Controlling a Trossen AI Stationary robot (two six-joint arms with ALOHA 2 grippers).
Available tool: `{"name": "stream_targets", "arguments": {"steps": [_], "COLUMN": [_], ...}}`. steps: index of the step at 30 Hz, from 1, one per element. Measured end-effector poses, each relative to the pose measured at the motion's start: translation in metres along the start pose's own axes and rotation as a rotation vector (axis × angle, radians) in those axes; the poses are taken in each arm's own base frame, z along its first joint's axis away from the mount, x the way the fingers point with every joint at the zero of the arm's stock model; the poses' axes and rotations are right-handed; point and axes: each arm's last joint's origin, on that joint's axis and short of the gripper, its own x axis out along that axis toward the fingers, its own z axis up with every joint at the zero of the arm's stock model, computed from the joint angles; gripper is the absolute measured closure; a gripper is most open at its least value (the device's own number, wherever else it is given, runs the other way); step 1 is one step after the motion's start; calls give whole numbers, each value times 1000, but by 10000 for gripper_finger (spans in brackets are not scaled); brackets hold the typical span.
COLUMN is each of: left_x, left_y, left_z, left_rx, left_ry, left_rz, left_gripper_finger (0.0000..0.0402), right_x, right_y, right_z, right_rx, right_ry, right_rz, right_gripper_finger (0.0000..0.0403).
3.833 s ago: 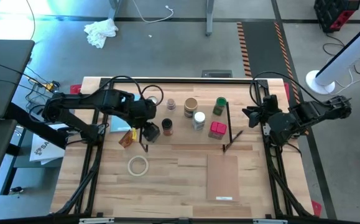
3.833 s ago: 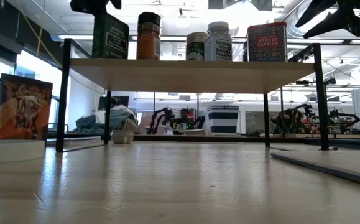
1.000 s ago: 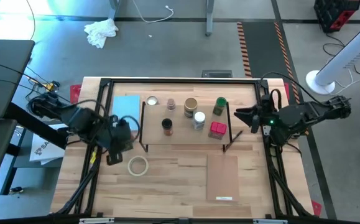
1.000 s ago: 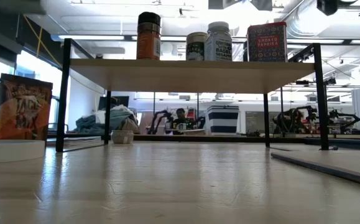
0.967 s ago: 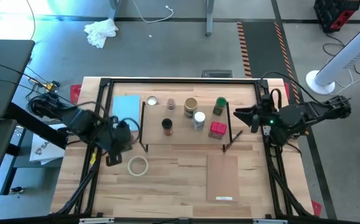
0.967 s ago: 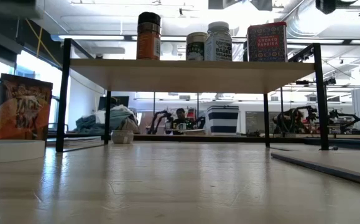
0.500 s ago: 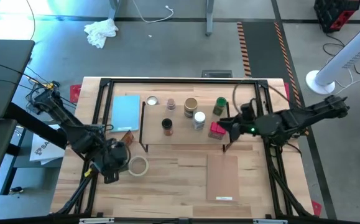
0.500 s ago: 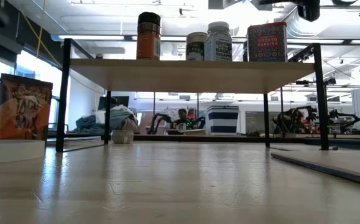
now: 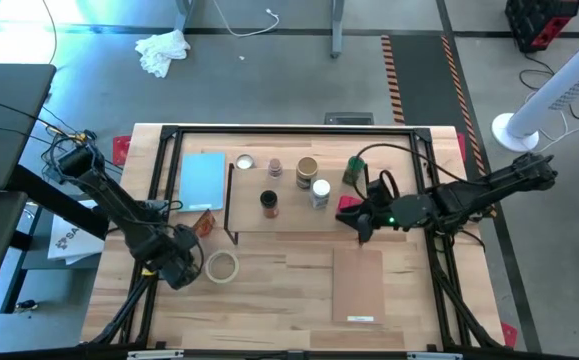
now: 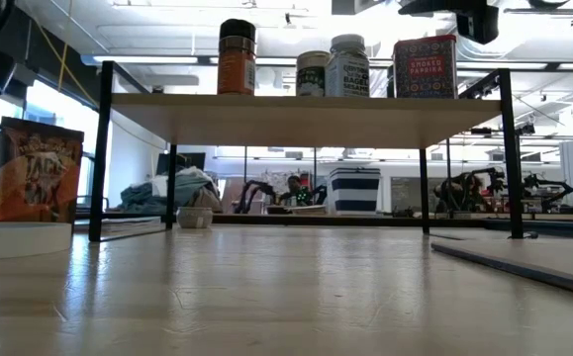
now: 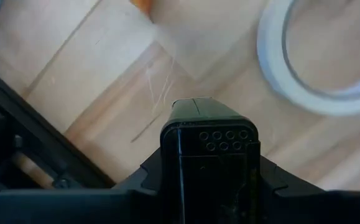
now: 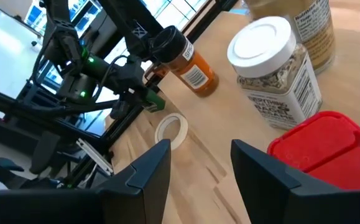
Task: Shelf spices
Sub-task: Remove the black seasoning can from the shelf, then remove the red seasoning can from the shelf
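While the left arm hangs low over the table [image 9: 269,290] and the right one is up at shelf height, this is how things lie:

Right gripper: the right gripper [image 9: 355,221] is at the right end of the shelf [image 9: 289,222], just at the red tin [image 9: 348,203]. Its wrist view shows the two dark fingers [image 12: 148,171] spread apart with nothing between them, the red tin [image 12: 319,146] close ahead.

Left gripper: the left gripper [image 9: 181,272] hangs low above the table's left front, just beside the white tape ring [image 9: 222,266]. From the pictures I cannot tell whether it is open or closed, or whether it holds anything.

Shelf: it stands across the middle of the table, plank top on black wire ends.

Spices on the shelf: the orange jar with dark top [image 9: 268,203], the white-topped jar [image 9: 320,189], the tan-topped jar [image 9: 307,168], the pinkish jar [image 9: 275,167], the green tin [image 9: 354,168] and the red tin all stand upright on the plank.

Low view: the orange jar [image 10: 237,57], the white-topped jar [image 10: 348,65] and the red tin [image 10: 425,67] stand in a row on the plank.

Elsewhere: a light-blue pad [image 9: 203,180] lies left of the shelf, an orange packet [image 9: 204,222] near it, and a thin pale board [image 9: 358,285] lies at the front right.
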Motion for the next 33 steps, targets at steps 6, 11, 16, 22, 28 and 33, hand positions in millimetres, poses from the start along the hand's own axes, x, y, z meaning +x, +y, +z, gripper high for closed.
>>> {"name": "stream_targets", "arguments": {"steps": [6,11,16,22,28,33], "left_x": [3,3,-2,-33,-67,-85], "left_y": [-1,-1,-3,-5,4,6], "left_z": [6,7,7,12,18,23], "left_rx": [-100,-111,-118,-118,-110,-151], "left_ry": [-48,-15,36,-48,-158,-217], "left_rz": [-15,-11,-27,-79,-5,-6], "left_gripper_finger": [262,156,100,90,89,88], "right_x": [0,0,0,-6,-20,-32], "right_y": [0,0,0,9,15,30], "right_z": [0,0,0,12,31,51], "right_rx": [-9,-53,-70,-71,-189,-481], "right_ry": [-3,1,6,-31,19,132], "right_rz": [1,4,8,151,88,-56], "right_gripper_finger": [237,237,237,237,237,237]}}
